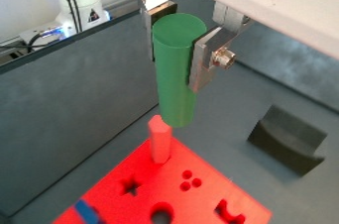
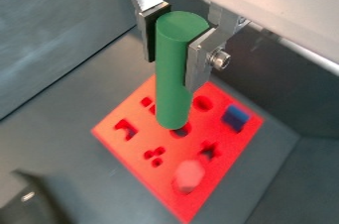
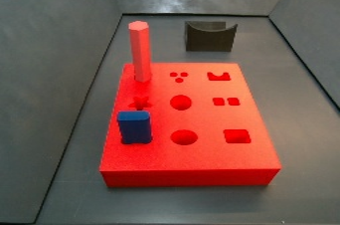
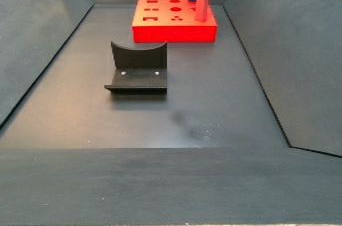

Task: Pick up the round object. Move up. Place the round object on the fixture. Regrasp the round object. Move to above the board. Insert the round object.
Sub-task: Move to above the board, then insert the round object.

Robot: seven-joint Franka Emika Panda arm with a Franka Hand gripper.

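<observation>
Dark grey flooring lies under the green peg (image 1: 175, 74), which hangs upright above the red board (image 2: 179, 139), pinched near its top between the gripper (image 1: 180, 38)'s 2 silver plates. On the board stand 1 red peg (image 3: 139, 52) and 1 blue block (image 3: 133, 126). Well apart sits the fixture (image 4: 136, 68).
</observation>
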